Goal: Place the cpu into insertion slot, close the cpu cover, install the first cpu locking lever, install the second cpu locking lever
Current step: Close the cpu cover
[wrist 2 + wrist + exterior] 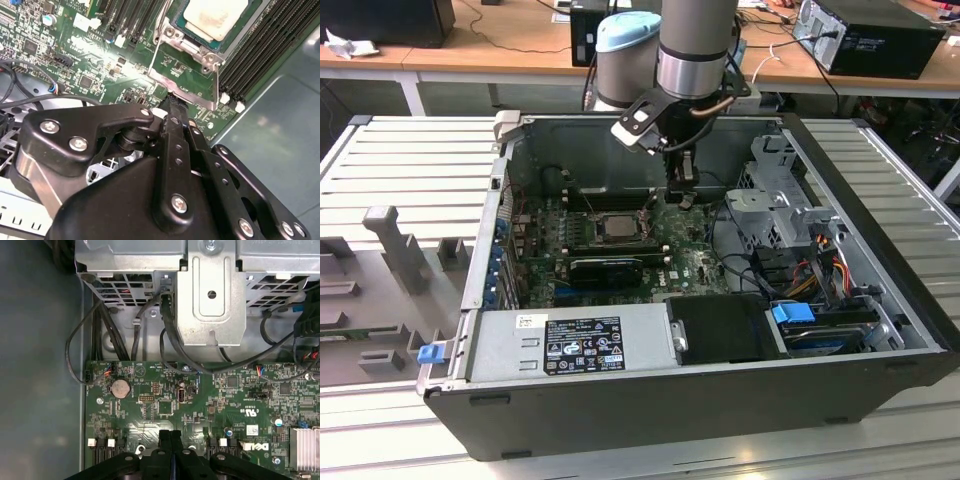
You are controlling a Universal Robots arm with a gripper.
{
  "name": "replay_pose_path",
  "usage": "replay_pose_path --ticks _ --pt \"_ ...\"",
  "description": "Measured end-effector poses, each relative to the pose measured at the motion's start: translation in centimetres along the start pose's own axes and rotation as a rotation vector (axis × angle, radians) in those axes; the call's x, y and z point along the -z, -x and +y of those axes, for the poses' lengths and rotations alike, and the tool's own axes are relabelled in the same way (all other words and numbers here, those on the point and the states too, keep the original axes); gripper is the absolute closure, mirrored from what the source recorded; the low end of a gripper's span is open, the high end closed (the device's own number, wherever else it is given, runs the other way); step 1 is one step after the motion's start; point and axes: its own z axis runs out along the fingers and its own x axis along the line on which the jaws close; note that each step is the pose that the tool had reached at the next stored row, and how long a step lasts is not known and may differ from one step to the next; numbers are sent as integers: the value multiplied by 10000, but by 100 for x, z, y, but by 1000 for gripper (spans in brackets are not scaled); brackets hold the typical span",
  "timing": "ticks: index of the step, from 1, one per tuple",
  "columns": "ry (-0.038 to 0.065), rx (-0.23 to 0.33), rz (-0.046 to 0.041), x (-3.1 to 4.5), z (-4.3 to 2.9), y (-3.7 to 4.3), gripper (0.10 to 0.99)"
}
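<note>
Chip (215, 15): seated in socket (596, 228), middle of motherboard (695, 265). Cover (200, 100): not yet closed, raised off chip, free edge at fingertips. Hand (171, 104): fingers pressed together, empty. Levers: judged unfastened.

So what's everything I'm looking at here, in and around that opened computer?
computer case: one, black, open, on the slatted grey table.
motherboard: one, green, inside the case.
cpu: one, pale silvery, in the insertion slot.
cpu cover: one, silvery frame, beside the cpu.
long module: one, black, next to the slot.
power supply: one, silvery, along the case's near wall in the exterior view.
drive cage: one, silvery, exterior view's right.
coin battery: one, silvery, on the motherboard.
cables: several, black, near the cage.
arm: one, grey, over the case.
gripper: one, black, shut, close to the cpu cover.
</note>
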Motion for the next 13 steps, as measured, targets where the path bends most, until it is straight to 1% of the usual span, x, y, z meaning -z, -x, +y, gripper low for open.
replay_pose_path --ticks 2,5,8,13 --pt "2 1 0 0 -5 0 980" --pt "2 1 0 -1 -35 0 980" --pt "2 1 0 0 -138 0 980" --pt "2 0 0 2 -186 0 980"
